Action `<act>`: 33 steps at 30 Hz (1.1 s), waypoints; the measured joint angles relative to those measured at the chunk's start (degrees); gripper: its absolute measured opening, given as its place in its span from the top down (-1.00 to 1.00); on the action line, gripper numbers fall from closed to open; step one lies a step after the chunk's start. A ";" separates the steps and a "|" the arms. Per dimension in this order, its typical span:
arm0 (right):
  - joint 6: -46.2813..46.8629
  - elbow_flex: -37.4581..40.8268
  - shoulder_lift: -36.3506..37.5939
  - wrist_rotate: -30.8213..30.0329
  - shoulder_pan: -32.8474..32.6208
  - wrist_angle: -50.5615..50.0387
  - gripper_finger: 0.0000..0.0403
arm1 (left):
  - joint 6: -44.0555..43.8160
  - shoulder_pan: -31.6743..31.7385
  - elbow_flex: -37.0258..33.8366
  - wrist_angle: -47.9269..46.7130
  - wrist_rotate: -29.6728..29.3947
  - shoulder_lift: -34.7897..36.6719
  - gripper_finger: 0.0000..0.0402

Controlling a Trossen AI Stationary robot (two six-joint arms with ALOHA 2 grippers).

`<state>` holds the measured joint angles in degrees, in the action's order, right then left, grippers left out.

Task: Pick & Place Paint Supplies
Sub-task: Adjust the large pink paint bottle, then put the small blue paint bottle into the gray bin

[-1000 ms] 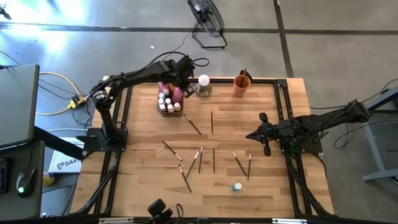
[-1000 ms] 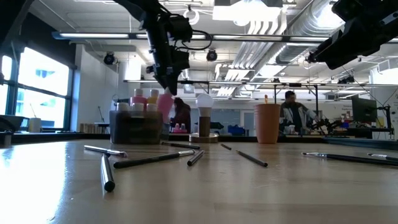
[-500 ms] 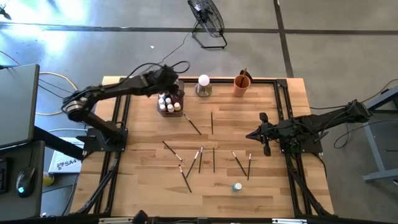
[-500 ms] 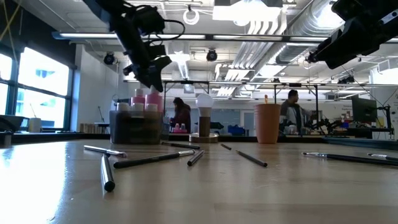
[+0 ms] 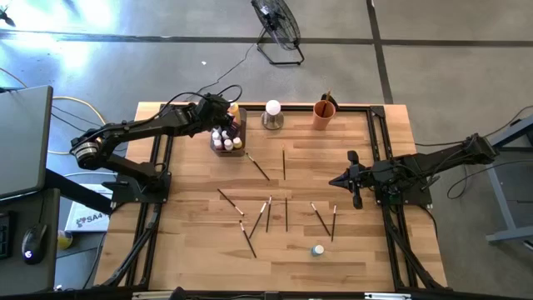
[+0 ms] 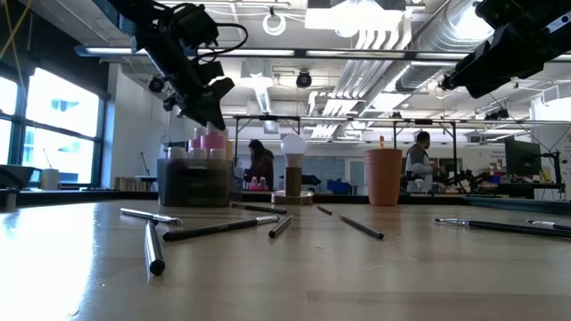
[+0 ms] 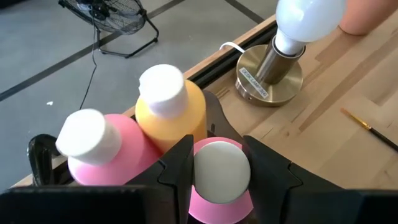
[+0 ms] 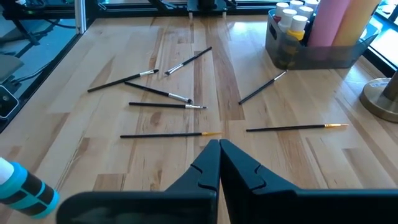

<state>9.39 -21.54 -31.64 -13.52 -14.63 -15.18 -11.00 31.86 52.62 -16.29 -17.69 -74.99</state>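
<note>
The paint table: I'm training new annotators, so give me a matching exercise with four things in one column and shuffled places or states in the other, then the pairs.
Things:
1. Left gripper
2. Right gripper
3. Orange cup
4. Teal-banded bottle

Places or states:
A. Standing alone on the near part of the table
B. Shut, empty, above bare wood on the right
C. Around a pink bottle's white cap, at the tray
D. Standing at the far edge, right of the white ball

Pairs: 1-C, 2-B, 3-D, 4-A
</note>
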 joint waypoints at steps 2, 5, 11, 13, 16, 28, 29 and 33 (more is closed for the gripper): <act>0.00 0.00 0.00 0.00 0.02 0.01 0.99 | 0.06 0.00 0.00 -0.09 0.15 -0.01 0.42; -0.07 0.00 0.00 0.02 0.01 0.02 0.99 | 0.15 -0.01 0.00 -0.13 0.13 -0.01 0.42; -0.11 0.00 0.00 0.13 0.00 0.02 0.99 | -1.18 0.01 0.00 -0.13 0.11 -0.03 0.38; -0.11 0.00 0.00 0.15 0.00 0.02 0.99 | -1.09 0.01 -0.02 -0.18 0.07 -0.04 0.32; -0.11 0.00 0.00 0.17 0.00 0.04 0.99 | 0.27 0.02 -0.11 -0.69 0.03 -0.12 0.24; -0.09 0.00 0.00 0.20 0.00 0.46 0.99 | 6.24 0.01 1.07 3.92 0.14 -0.16 0.07; -0.03 0.00 0.00 0.20 0.00 0.44 0.99 | 6.81 0.01 2.06 3.64 0.25 -0.16 0.06; 0.02 0.00 0.00 0.20 0.02 0.44 0.99 | 9.34 -0.01 7.62 -0.41 0.50 -0.14 0.03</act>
<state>9.41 -21.54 -31.64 -13.32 -14.62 -14.74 -1.66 31.86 60.24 -16.70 -17.19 -75.13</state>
